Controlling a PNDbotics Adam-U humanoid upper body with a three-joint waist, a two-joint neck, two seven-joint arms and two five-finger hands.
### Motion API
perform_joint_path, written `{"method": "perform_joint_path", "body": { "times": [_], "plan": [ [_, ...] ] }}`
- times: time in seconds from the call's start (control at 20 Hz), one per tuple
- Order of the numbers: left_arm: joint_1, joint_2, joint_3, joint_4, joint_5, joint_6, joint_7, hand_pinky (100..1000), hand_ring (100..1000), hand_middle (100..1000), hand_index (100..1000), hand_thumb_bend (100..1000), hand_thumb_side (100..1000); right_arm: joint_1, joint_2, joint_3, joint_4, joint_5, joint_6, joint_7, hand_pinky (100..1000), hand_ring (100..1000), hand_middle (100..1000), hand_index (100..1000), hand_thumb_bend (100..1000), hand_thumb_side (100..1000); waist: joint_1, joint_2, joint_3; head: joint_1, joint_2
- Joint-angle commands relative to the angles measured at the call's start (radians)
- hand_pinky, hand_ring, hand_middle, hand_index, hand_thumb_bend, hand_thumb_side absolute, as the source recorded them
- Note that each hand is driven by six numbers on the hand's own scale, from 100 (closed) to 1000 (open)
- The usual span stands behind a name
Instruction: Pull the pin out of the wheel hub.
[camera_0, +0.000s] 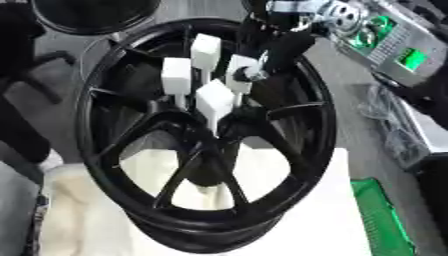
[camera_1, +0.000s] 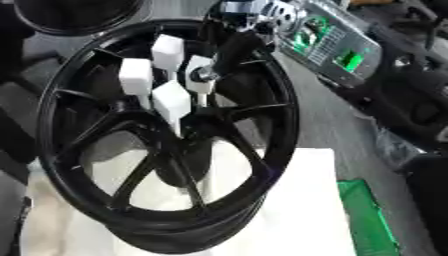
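Observation:
A black spoked wheel (camera_0: 319, 130) stands tilted on a white cloth (camera_0: 302, 220). Several white block-headed pins stick up out of its hub (camera_0: 203, 131): one at the left (camera_0: 177, 75), one at the top (camera_0: 206, 50), one nearest me (camera_0: 214, 100), and one at the right (camera_0: 238, 75). My right hand (camera_0: 282, 50) comes in from the upper right, and its black fingers are curled round the right pin (camera_1: 194, 75). A silver fingertip shows against that pin's side. The left hand shows in neither view.
My grey right arm with green panels (camera_0: 394, 47) reaches in at the upper right, with crumpled clear plastic (camera_0: 394, 127) below it. A green object (camera_0: 381, 215) sits at the cloth's lower right. Another dark rim (camera_0: 87, 15) is at the top left.

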Motion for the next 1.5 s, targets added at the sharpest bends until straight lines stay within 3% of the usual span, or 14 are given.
{"method": "perform_joint_path", "body": {
  "times": [0.05,0.7,1.25,1.5],
  "plan": [
    [-0.013,0.028,0.011,-0.023,0.004,-0.003,-0.001,746,890,878,866,889,563,-0.012,-0.012,-0.012,0.014,0.009,0.000,0.002,729,725,697,797,483,248,0.006,-0.011,0.002,-0.006,-0.001],
    [-0.017,0.023,0.013,-0.028,0.008,-0.004,0.003,747,889,878,866,885,564,-0.004,0.009,-0.019,0.066,0.008,-0.039,-0.002,722,695,654,761,480,230,0.012,0.001,0.012,-0.011,-0.001],
    [-0.013,0.019,0.016,-0.027,0.008,-0.005,0.006,748,888,878,865,880,566,-0.014,0.008,-0.025,0.036,-0.074,-0.021,-0.080,720,708,581,699,456,153,0.006,0.002,0.015,0.005,-0.001],
    [-0.013,0.019,0.016,-0.027,0.008,-0.007,0.006,750,890,880,866,876,575,-0.019,0.001,-0.021,0.033,-0.094,-0.013,-0.074,723,697,566,686,472,133,0.002,0.000,0.015,0.005,-0.001]
  ]
}}
